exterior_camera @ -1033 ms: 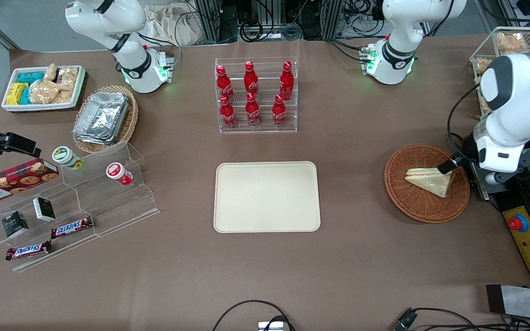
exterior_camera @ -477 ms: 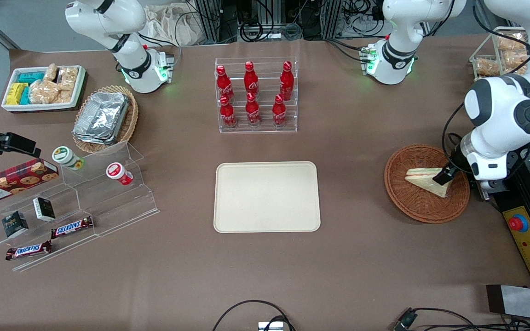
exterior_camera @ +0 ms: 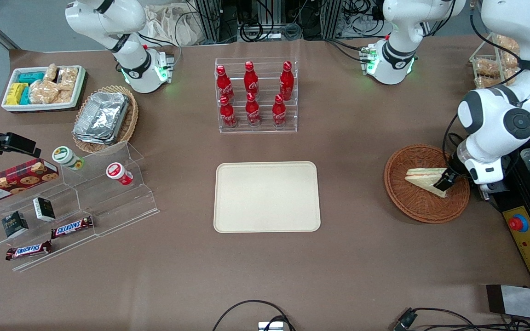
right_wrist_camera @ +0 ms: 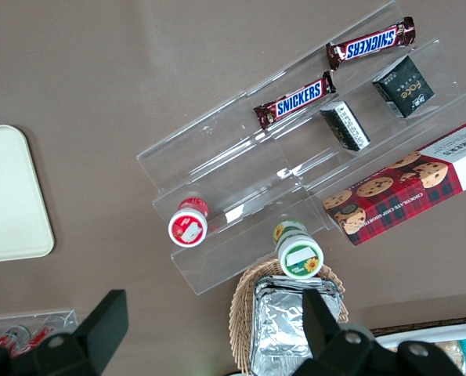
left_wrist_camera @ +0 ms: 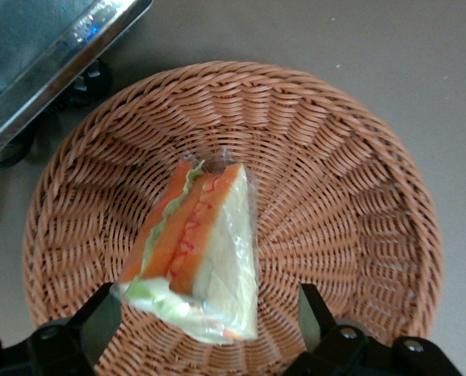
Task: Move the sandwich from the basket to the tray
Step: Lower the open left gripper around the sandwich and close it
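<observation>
The wrapped triangular sandwich lies in the round reddish-brown wicker basket toward the working arm's end of the table. My gripper hangs low over the basket, open, with one finger on each side of the sandwich's wide end and a gap between each pad and the wrap. The orange-red and green filling shows along the sandwich's upper edge. The cream-beige tray lies flat at the table's middle with nothing on it.
A clear rack of red cola bottles stands farther from the front camera than the tray. A yellow control box with a red button lies beside the basket. Clear stepped shelves with snacks and a foil-container basket sit toward the parked arm's end.
My gripper has come down over the basket and shifted a little nearer the front camera, from above the sandwich's corner to astride its wide end. The sandwich has not moved.
</observation>
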